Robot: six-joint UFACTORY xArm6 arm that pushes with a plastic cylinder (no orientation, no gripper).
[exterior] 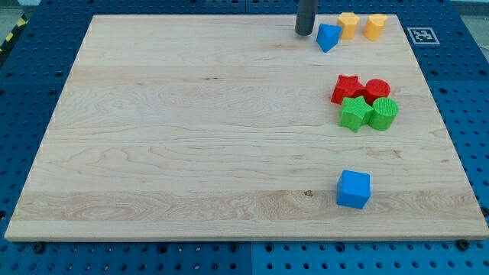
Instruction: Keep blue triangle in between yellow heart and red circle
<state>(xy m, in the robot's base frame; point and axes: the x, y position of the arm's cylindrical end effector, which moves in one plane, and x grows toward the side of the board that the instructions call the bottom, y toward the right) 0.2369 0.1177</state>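
The arm carries no claw; my tip (305, 33) is positioned just left of the blue triangle (328, 37). This small, faceted wedge is located near the bench (191, 137) top edge, beside the yellow heart (348, 24), well above the red circle (377, 90).

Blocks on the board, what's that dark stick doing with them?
My tip is at the view's top, just left of the blue triangle, ready to push it. Two yellow blocks sit right of the triangle; which is the heart is hard to tell. The red circle is lower down, bunched with a red star and two green blocks. A blue cube sits alone near the bottom.
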